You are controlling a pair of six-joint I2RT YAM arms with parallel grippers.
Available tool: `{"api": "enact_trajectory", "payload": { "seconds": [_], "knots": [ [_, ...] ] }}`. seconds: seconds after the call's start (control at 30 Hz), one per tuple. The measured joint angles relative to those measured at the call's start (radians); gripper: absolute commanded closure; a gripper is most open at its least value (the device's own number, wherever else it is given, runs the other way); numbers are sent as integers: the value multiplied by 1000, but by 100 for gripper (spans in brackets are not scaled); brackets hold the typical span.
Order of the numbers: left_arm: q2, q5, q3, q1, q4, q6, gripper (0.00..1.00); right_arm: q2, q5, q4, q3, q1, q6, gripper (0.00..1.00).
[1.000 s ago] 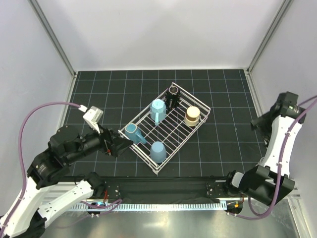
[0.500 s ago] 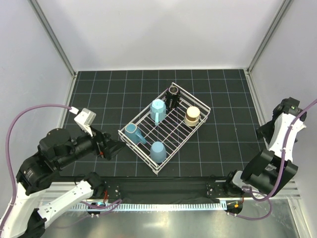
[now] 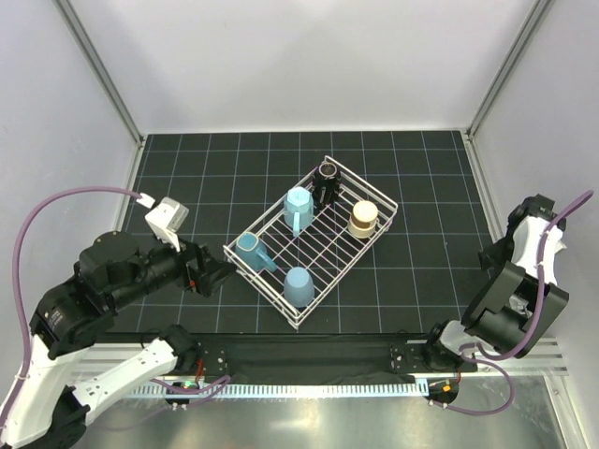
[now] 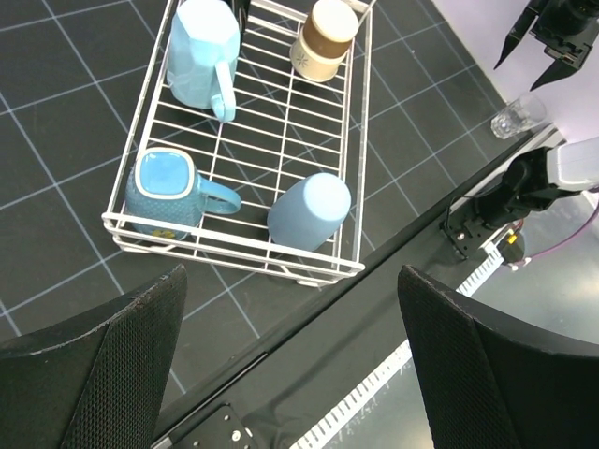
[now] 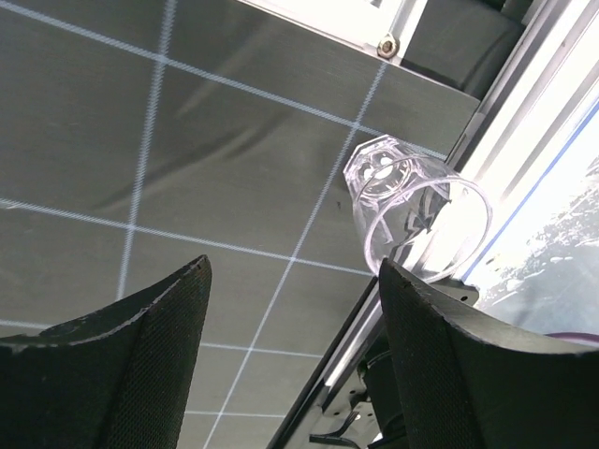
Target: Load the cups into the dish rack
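Setting: A black gridded mat (image 3: 187, 178) covered the table, with one arm at each side.

Dish rack: The white wire dish rack (image 3: 328, 245) sat at the middle of the mat, its long sides running from 7 o'clock to 1 o'clock.

In the rack: Five cups stood on the grid.
- The small dark cup (image 3: 327, 178) was at the 12 o'clock corner.
- The pale blue handled mug (image 3: 299, 208) was just below it, toward 11 o'clock.
- The beige cup (image 3: 363, 219) was at 2 o'clock.
- The blue handled mug (image 3: 250, 250) was at 9 o'clock.
- The light blue tumbler (image 3: 299, 285) was at 6 o'clock.

Outside the rack: The clear glass cup (image 5: 416, 210) was on the mat at its right edge, well apart from the rack on the 3 o'clock side.

Left gripper: The left gripper (image 3: 221, 274) hung just beside the rack's 9 o'clock corner. Its jaws were spread wide and held nothing.

Right gripper: The right gripper (image 5: 292, 267) was over the mat's right edge, its jaws spread apart and empty. The glass was just past the tip of one finger, not between the two.
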Motion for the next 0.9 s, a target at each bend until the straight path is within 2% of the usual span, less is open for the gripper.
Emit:
{"api": "enact_trajectory", "payload": {
  "seconds": [0.2,0.4,0.9],
  "knots": [
    [19,-2,2,0,-17,24,10,0,2,48,-97,-20,4,30],
    [47,-4,6,0,-23,42,10,5,4,80,-119,-29,8,33],
    [67,-27,40,0,-57,47,9,18,29,143,-182,-61,6,49]
  ]
}}
